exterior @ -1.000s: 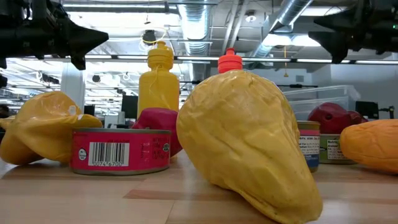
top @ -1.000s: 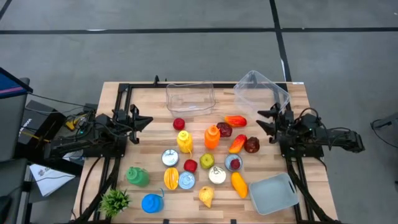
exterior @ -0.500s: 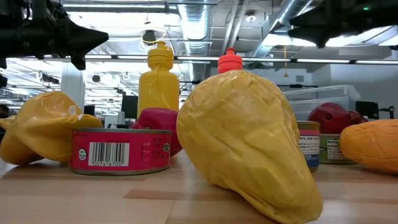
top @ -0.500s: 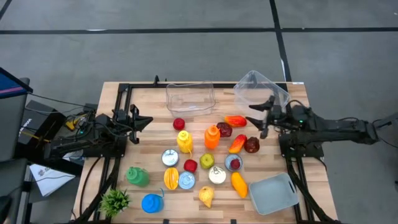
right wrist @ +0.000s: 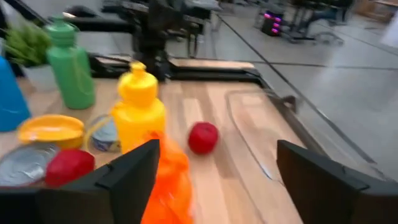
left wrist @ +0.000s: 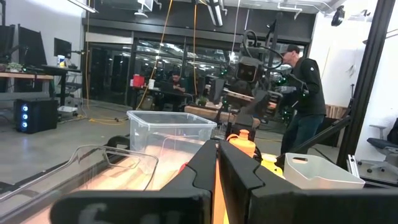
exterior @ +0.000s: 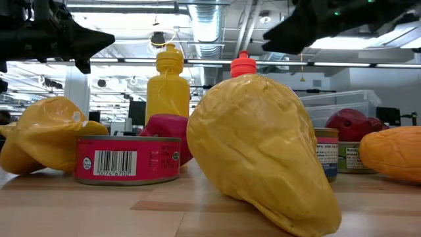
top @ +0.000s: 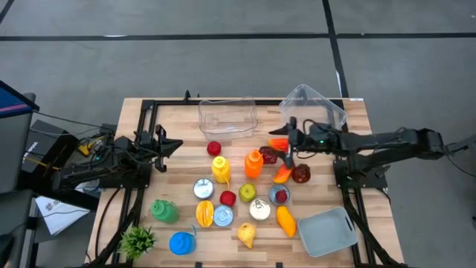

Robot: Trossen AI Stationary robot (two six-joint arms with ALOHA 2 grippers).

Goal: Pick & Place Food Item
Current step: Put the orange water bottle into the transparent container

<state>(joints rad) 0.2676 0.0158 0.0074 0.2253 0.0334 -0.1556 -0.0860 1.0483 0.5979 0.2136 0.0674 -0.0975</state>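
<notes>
Several toy foods lie mid-table: a red-orange pepper (top: 281,144), a dark red fruit (top: 268,155), an orange bottle (top: 253,164), a yellow bottle (top: 220,168) and a red ball (top: 214,148). My right gripper (top: 288,143) is open and empty, held above the table over the pepper and the dark red fruit. Its wrist view looks between the spread fingers (right wrist: 217,186) at the orange bottle (right wrist: 168,180), the yellow bottle (right wrist: 140,109) and the red ball (right wrist: 203,137). My left gripper (top: 169,143) waits shut and empty at the table's left side.
Two clear tubs (top: 227,117) (top: 313,108) stand at the far edge and a grey-blue bin (top: 326,231) at the near right. Cans (top: 223,216), a yellow pear (top: 246,235), a green bottle (top: 164,211) and a small plant (top: 137,240) fill the near middle and left. A person (left wrist: 305,93) stands beyond the table.
My right gripper has reached from the table's right side toward the left, out over the pepper and the dark red fruit. Nothing on the table has moved.
</notes>
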